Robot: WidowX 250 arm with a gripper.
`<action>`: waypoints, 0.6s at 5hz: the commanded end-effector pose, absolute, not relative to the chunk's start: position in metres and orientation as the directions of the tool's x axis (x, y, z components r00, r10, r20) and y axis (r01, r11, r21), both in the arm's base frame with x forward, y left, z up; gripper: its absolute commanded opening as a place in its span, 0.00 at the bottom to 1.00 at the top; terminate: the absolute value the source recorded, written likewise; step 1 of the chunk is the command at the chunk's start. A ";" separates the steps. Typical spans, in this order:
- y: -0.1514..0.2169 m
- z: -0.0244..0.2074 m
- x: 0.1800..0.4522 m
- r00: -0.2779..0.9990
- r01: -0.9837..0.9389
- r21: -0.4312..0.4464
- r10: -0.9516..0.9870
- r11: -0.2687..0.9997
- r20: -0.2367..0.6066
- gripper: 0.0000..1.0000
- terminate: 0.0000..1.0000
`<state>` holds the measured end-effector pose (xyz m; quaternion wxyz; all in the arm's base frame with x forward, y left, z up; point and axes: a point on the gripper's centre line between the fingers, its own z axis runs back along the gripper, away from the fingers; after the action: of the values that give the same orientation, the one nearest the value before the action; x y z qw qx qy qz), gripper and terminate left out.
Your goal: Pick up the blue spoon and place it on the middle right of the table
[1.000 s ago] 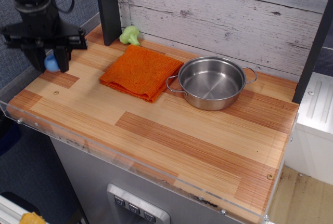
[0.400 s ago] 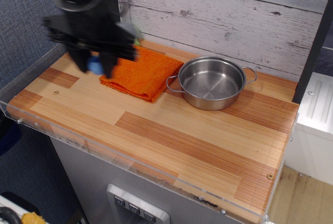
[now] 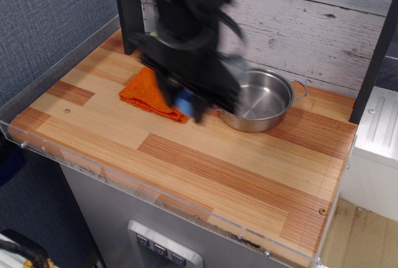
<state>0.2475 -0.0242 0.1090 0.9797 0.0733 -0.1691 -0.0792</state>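
My black gripper (image 3: 185, 102) is blurred by motion and hangs above the middle of the wooden table (image 3: 205, 175), over the right edge of the orange cloth (image 3: 143, 91). It is shut on the blue spoon (image 3: 183, 101); only the light-blue handle shows between the fingers. The spoon is held off the tabletop, just left of the steel pot (image 3: 261, 99).
The steel pot with two handles stands at the back right. The folded orange cloth lies left of it, partly hidden by the arm. A dark post (image 3: 127, 7) rises at the back left. A clear acrylic rim (image 3: 155, 201) runs along the front edge.
The gripper has carried the blue spoon from the far left of the table rightward, over the orange cloth, to just left of the pot. The green toy vegetable is now hidden behind the arm.
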 end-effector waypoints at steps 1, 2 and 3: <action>-0.057 0.074 0.229 0.842 0.410 0.191 -0.450 0.892 0.297 0.00 0.00; -0.051 0.052 0.235 0.825 0.472 0.177 -0.503 0.864 0.259 0.00 0.00; -0.049 0.035 0.246 0.801 0.519 0.186 -0.551 0.834 0.235 0.00 0.00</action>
<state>0.2584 -0.0591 0.0250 0.9498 0.0537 -0.1206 -0.2836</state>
